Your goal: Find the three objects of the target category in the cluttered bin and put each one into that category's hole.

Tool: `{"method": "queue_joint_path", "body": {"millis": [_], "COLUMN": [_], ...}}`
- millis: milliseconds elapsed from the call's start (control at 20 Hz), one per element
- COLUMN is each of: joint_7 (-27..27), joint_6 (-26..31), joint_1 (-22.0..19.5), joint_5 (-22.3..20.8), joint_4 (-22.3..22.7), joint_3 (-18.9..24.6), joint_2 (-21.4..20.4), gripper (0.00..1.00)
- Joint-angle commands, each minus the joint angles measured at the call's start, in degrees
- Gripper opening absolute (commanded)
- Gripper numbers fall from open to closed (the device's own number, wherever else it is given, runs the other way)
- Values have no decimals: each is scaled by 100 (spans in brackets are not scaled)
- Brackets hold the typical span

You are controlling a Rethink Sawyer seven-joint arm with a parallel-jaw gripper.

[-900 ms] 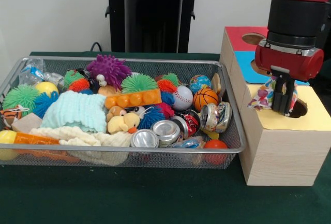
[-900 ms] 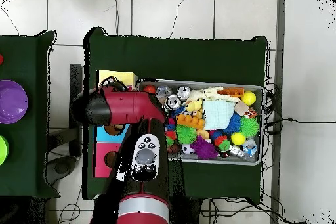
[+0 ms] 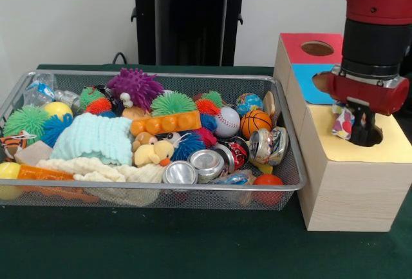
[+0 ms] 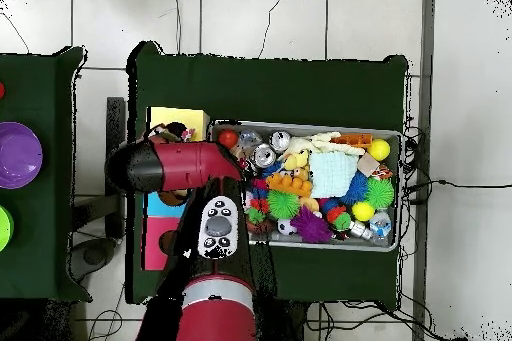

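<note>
Dropping one bundle at the yellow box.
My gripper [image 3: 361, 126] fingers grip a bundle [image 3: 342, 122] over the hole [image 3: 375, 136]; bin [image 3: 154, 191] not visibly holding more.

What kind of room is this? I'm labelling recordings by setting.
Most likely a robotics lab or test room: a red arm with its hand over the yellow-topped box's hole, a mesh bin of mixed toys and cans on a green-clothed table, and cables trailing across a tiled floor.
</note>
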Motion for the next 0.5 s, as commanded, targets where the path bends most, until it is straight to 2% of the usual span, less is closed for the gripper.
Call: {"method": "queue_joint_path", "body": {"millis": [50,500], "joint_7": [176,153], "joint_6": [39,-103], "joint_1": [-76,-86], "joint_5": [26,-18], "joint_4": [289,216], "joint_3": [606,646], "joint_2": [391,523], "gripper": [0,0]}}
